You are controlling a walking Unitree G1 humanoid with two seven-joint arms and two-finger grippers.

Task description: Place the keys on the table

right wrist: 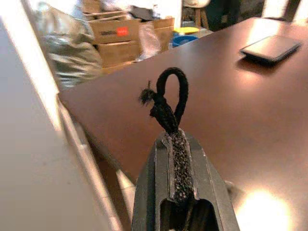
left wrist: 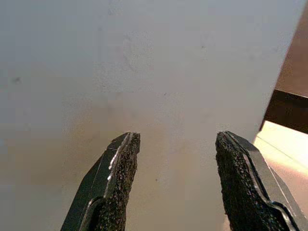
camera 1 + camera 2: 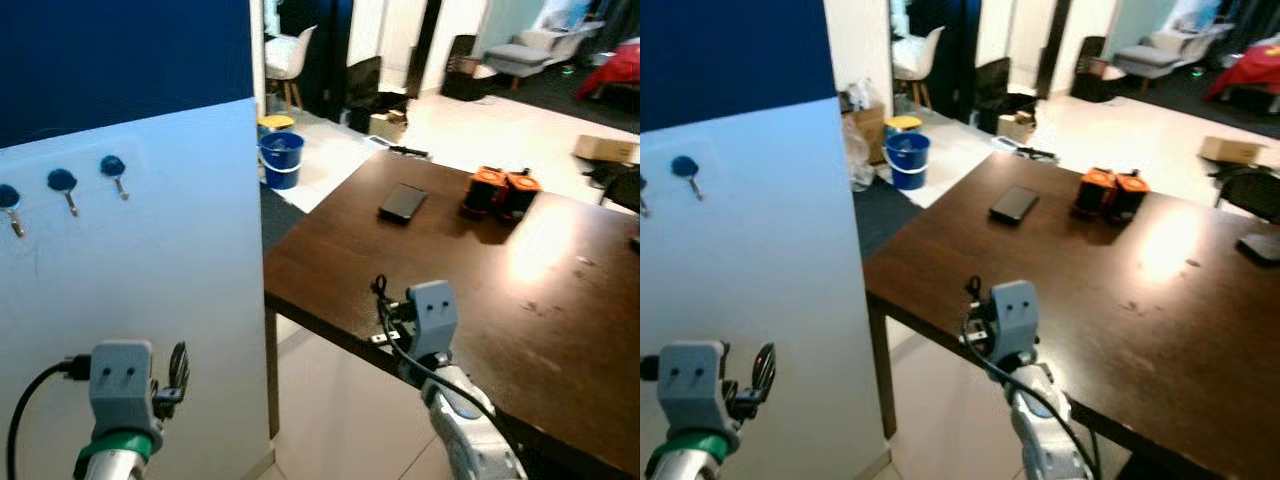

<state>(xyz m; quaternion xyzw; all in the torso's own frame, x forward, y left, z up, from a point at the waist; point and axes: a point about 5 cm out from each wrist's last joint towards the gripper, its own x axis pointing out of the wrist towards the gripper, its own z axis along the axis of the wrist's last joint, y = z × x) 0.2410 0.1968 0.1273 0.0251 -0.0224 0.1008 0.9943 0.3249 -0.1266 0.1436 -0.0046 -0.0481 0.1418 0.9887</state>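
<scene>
In the right wrist view my right gripper is shut on a black cord loop that sticks up past its fingertips; the keys themselves are hidden. From the head, the right gripper hovers at the near left edge of the dark brown table, with the cord loop above it. My left gripper is open, holds nothing, and faces a white panel. It sits low on the left, close to that panel.
Three blue-knobbed hooks are fixed on the white panel. On the table lie a black phone and two orange-and-black objects. A blue bucket and cardboard boxes stand on the floor beyond.
</scene>
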